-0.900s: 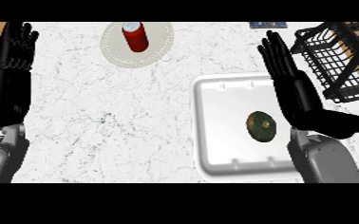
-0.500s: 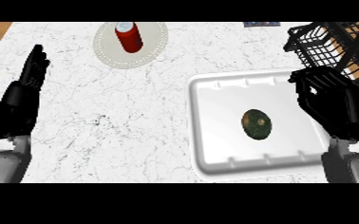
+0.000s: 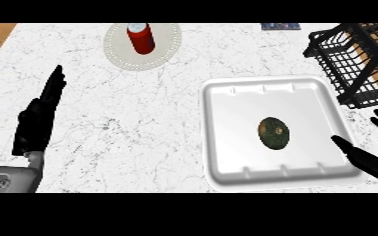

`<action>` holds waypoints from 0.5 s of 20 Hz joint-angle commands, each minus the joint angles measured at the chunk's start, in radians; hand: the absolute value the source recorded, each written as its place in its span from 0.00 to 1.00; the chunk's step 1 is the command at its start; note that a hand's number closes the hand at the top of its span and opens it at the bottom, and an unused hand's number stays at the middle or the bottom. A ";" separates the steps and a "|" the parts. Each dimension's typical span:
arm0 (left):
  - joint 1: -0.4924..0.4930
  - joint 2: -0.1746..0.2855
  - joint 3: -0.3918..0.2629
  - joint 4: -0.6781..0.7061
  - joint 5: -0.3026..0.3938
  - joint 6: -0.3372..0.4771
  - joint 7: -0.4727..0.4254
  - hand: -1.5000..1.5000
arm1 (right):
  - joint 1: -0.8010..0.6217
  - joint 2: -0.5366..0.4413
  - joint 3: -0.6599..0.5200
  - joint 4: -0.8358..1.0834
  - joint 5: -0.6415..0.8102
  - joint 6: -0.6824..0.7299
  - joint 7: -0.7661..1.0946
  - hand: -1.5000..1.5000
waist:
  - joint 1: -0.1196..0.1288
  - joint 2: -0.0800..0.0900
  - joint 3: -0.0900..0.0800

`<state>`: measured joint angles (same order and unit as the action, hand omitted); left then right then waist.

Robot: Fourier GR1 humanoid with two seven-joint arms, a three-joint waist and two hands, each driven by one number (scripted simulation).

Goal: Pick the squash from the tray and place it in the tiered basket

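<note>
A white marble desk (image 3: 148, 130) seen from steeply above. A white tray (image 3: 221, 130) lies right of the middle. The squash (image 3: 273, 132), small, dark green and oval, lies on the tray's floor a little right of its centre, touching none of the walls and no hand.

Beyond the tray's far right corner stands the black wire basket (image 3: 343, 55), partly cut off by the view's right edge. Whether it touches the tray cannot be told.

Well to the left of the tray, past its far side, a round pale plate (image 3: 114, 55) holds a red can (image 3: 141, 38) with a white top. A small blue thing (image 3: 280, 26) lies at the desk's far edge, straight beyond the tray.

The left hand (image 3: 37, 122) rests far left of the tray, edge-on, its fingers (image 3: 53, 85) straight, close together and holding nothing.

The right hand (image 3: 358, 157) shows only in part at the tray's near right corner: one straight black finger lies over the rim, pointing toward the squash but apart from it, holding nothing.
</note>
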<state>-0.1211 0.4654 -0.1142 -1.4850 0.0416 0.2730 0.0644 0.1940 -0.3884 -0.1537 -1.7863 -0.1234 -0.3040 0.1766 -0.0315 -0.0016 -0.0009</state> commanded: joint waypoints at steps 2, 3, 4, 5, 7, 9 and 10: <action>-0.007 0.008 0.010 0.024 0.004 -0.024 -0.001 0.50 | 0.078 -0.204 0.042 -0.166 0.046 0.141 0.232 0.00 | 0.013 -0.001 -0.003; 0.012 0.015 0.012 -0.017 0.017 -0.032 0.018 0.50 | 0.088 -0.262 0.041 -0.179 0.051 0.190 0.256 0.00 | 0.023 -0.004 -0.003; -0.011 -0.024 -0.015 0.024 -0.024 0.007 -0.004 0.50 | 0.096 -0.296 0.050 -0.227 0.052 0.220 0.299 0.00 | 0.008 0.000 -0.004; -0.013 -0.021 -0.024 0.015 -0.017 -0.016 0.001 0.50 | 0.064 -0.348 0.043 -0.213 0.040 0.263 0.346 0.00 | 0.021 0.002 -0.004; -0.031 -0.041 -0.036 0.032 -0.039 0.005 0.011 0.50 | 0.034 -0.393 0.077 -0.272 0.033 0.310 0.444 0.00 | 0.026 0.004 -0.003; -0.042 -0.018 -0.026 0.036 -0.042 -0.021 0.010 0.50 | -0.009 -0.438 0.065 -0.296 -0.008 0.355 0.549 0.00 | 0.031 0.003 -0.002; -0.037 -0.059 -0.037 0.039 -0.043 0.003 0.007 0.50 | -0.070 -0.455 0.079 -0.300 -0.009 0.356 0.624 0.00 | 0.040 0.004 -0.002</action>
<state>-0.1461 0.4401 -0.1349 -1.4632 0.0153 0.2651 0.0721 0.2019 -0.7524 -0.0971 -2.0279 -0.1105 -0.0198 0.6123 -0.0042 0.0004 -0.0033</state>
